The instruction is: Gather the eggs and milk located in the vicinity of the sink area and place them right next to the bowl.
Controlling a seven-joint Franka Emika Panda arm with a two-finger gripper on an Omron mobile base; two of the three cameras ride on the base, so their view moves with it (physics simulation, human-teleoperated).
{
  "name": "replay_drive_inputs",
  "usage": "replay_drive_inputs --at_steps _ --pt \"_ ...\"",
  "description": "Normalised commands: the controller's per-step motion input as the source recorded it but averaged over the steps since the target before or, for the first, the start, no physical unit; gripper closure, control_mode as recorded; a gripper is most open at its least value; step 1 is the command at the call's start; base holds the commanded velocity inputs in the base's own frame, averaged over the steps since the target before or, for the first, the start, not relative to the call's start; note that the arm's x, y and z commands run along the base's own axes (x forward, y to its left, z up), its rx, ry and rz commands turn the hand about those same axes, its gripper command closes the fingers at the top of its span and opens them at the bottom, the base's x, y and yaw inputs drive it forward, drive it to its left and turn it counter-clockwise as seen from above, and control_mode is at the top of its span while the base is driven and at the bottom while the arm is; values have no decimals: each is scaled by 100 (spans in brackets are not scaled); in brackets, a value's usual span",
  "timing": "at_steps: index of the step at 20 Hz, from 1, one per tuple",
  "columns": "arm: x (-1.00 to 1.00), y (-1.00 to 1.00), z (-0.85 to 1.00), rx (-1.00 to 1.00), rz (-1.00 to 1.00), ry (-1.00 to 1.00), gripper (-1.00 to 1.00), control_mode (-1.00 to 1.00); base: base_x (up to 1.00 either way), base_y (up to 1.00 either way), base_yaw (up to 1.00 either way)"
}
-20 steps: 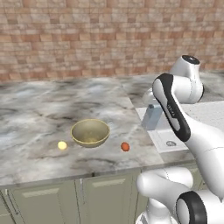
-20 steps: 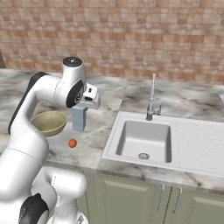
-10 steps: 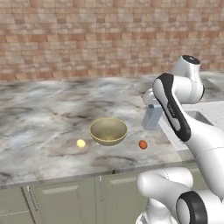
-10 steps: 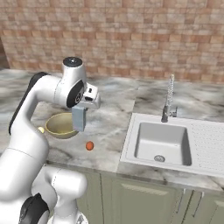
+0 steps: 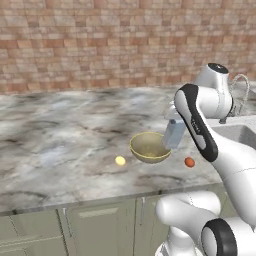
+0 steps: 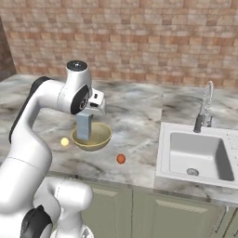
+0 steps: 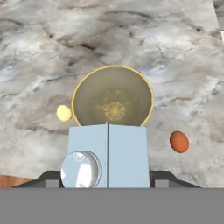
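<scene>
1. One carton, the milk (image 6: pixel 84 126), hangs upright in the gripper (image 7: pixel 107 177), jaws clamped on its sides.
2. Directly below and just ahead sits the bowl (image 7: pixel 113 97); bare counter (image 5: pixel 60 130) beside it lies off to either side.
3. Two eggs rest near the bowl.

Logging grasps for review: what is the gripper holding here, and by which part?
The gripper holds the milk carton by its upper sides, lifted above the counter.
</scene>
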Motion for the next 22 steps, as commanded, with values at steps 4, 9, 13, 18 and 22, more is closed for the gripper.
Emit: replay_drive_inputs --at_steps 4,9,13,18,22 --pt "0 0 0 0 0 0 100 100 0 46 0" --pt "0 0 0 0 0 0 100 100 0 38 0" --pt "0 0 0 0 0 0 100 100 0 28 0" --pt "0 11 0 -1 0 0 100 -100 0 9 0" --pt "-3 3 -1 0 -3 0 100 -100 0 0 0"
